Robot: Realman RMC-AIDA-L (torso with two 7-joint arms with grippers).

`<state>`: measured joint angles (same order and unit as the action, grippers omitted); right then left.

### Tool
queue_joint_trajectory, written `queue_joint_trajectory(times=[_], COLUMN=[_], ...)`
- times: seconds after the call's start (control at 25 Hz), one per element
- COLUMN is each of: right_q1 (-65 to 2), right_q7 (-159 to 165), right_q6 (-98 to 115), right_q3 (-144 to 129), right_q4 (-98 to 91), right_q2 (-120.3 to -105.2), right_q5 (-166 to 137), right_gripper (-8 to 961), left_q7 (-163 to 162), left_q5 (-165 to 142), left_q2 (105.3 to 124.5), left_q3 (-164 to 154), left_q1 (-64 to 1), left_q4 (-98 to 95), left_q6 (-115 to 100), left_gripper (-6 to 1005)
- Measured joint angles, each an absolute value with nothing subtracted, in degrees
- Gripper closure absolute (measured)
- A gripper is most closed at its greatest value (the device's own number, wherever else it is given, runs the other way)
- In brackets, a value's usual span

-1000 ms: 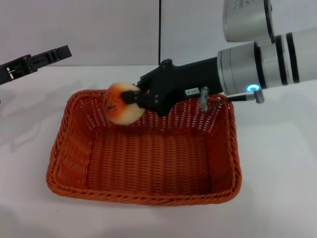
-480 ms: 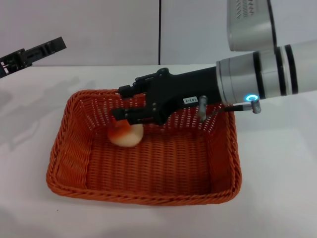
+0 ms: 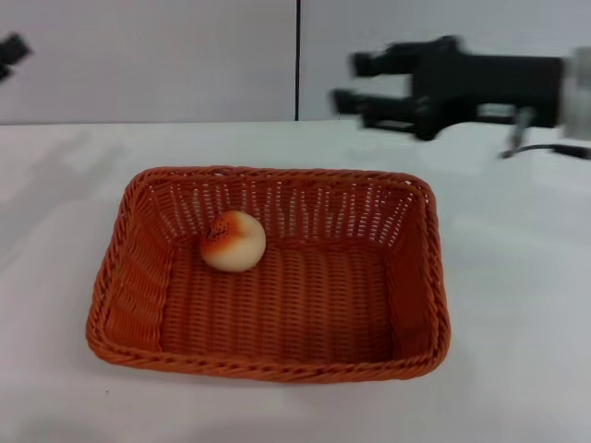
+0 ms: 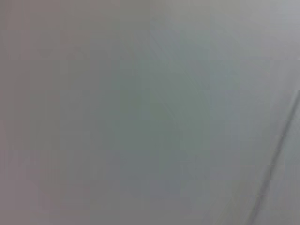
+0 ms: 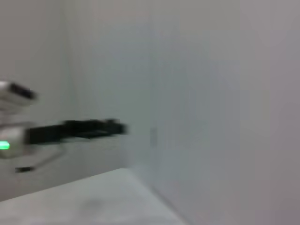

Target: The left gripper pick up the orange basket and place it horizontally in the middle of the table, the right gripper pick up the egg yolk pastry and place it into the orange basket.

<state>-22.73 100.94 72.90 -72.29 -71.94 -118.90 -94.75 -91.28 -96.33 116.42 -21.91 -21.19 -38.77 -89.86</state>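
Observation:
The orange basket (image 3: 277, 360) lies lengthwise in the middle of the white table (image 3: 517, 305). The egg yolk pastry (image 3: 233, 241) rests inside it on the woven floor, toward the far left part, touching nothing else. My right gripper (image 3: 355, 82) hangs open and empty above the table's far edge, behind the basket's far right corner. Only a tip of my left gripper (image 3: 11, 48) shows at the head view's top left corner. The right wrist view shows the left gripper (image 5: 93, 127) farther off, with the green ring on its arm.
A pale wall with a dark vertical seam (image 3: 297, 60) runs behind the table. The left wrist view shows only a plain grey surface.
My right gripper has opened, left the pastry on the basket floor, and pulled up and back to the right. The left gripper has drawn farther toward the top left corner.

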Motion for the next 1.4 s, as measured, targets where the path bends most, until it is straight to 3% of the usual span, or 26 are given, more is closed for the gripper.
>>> queue_joint_trajectory(times=[0.24,0.28,0.68,0.84,1.08,1.4], right_q1=[-13.82,-11.65,1.11,2.53,1.55,1.86], right_q7=[99.96,99.21,75.30,66.21,47.89,43.86], right_q6=[73.39,73.50,81.71,89.23,105.52,106.13], right_q3=[-62.34,-59.47,-50.74,-48.26,-39.76,-33.85], right_q4=[-79.04,-80.16,-69.23,-60.49,-31.71,-23.86], right_q2=[-119.23,-119.41,-119.54,-119.48,-119.08,-119.00], right_q5=[-95.35,-95.12,-64.38,-56.25,-40.28,-40.08], right_gripper=[418,418,419,419,419,419], left_q7=[-81.01,-74.40,-66.84,-65.02,-60.78,-55.87], left_q5=[-84.59,-80.02,-79.60,-79.62,-79.60,-79.56], left_q2=[116.90,116.84,117.68,117.73,117.77,117.77], left_q3=[-21.57,-17.25,-7.78,-7.37,-5.00,-3.57], left_q1=[-15.61,-11.48,-6.43,-4.62,-3.17,-2.35], left_q4=[-38.52,-37.84,-37.79,-36.93,-32.77,-27.95], left_q6=[-89.96,-90.15,-91.52,-92.47,-94.24,-94.04], left_gripper=[295,294,293,293,292,292])
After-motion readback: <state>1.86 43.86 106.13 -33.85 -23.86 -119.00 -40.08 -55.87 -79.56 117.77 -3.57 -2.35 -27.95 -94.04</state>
